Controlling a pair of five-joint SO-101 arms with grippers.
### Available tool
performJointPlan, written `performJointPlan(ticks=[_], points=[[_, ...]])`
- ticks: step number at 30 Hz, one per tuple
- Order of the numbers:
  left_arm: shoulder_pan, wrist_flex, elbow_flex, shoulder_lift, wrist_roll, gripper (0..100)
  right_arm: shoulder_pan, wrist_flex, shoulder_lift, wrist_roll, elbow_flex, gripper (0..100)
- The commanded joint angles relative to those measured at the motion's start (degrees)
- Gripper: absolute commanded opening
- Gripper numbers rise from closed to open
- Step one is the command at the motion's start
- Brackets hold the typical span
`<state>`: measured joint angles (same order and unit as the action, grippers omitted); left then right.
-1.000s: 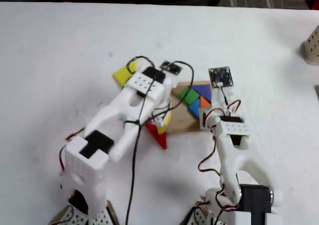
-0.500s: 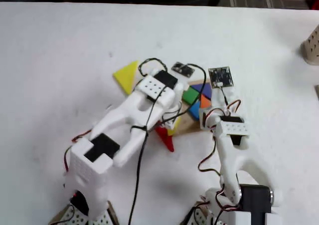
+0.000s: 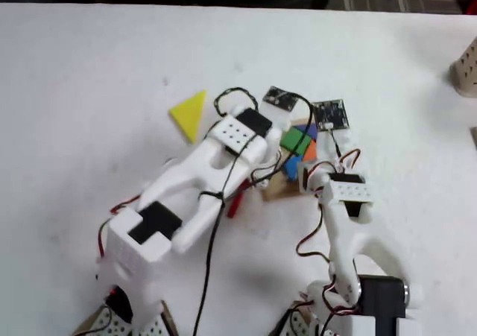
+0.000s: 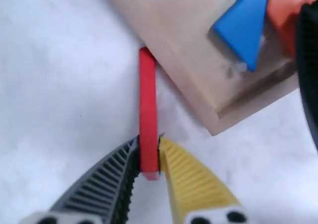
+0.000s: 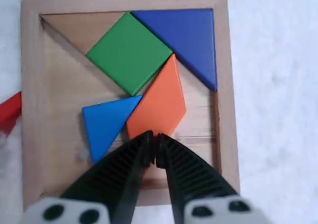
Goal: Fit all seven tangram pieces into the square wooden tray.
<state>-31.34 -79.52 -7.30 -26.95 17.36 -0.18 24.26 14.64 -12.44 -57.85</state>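
**A:** At the near left corner of the tray (image 5: 124, 1), what does the left gripper (image 4: 149, 145) have?

**B:** It is clamped on the red piece (image 4: 147, 100). The piece stands on edge on the table, with its far end touching the tray's outer wall.

**A:** And the right gripper (image 5: 155, 140)?

**B:** Its jaws are pressed together and hold nothing. It is over the tray, at the tip of the orange parallelogram (image 5: 159, 102). The green square (image 5: 130, 52), the light blue triangle (image 5: 104, 122) and the dark blue triangle (image 5: 191, 37), which fills a corner, lie inside too. The yellow triangle (image 3: 190, 112) lies on the table, off toward its far left corner.

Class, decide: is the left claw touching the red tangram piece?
Touching. The left wrist view shows the left claw shut on the red tangram piece, pressing both its sides.
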Motion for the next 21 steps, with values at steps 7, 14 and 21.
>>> performJointPlan(ticks=[7, 14, 21], points=[[4.5, -1.1, -1.8, -1.2, -1.6, 2, 0.5, -1.2, 0.5, -0.4, 0.6, 1.7], [7.3, 2.6, 4.7, 9.0, -18.9, 2, 4.4, -1.2, 0.9, 0.0, 0.9, 1.7], [7.3, 9.8, 14.6, 19.4, -31.2, 2, 8.5, -0.8, 0.8, 3.9, 2.6, 1.8]])
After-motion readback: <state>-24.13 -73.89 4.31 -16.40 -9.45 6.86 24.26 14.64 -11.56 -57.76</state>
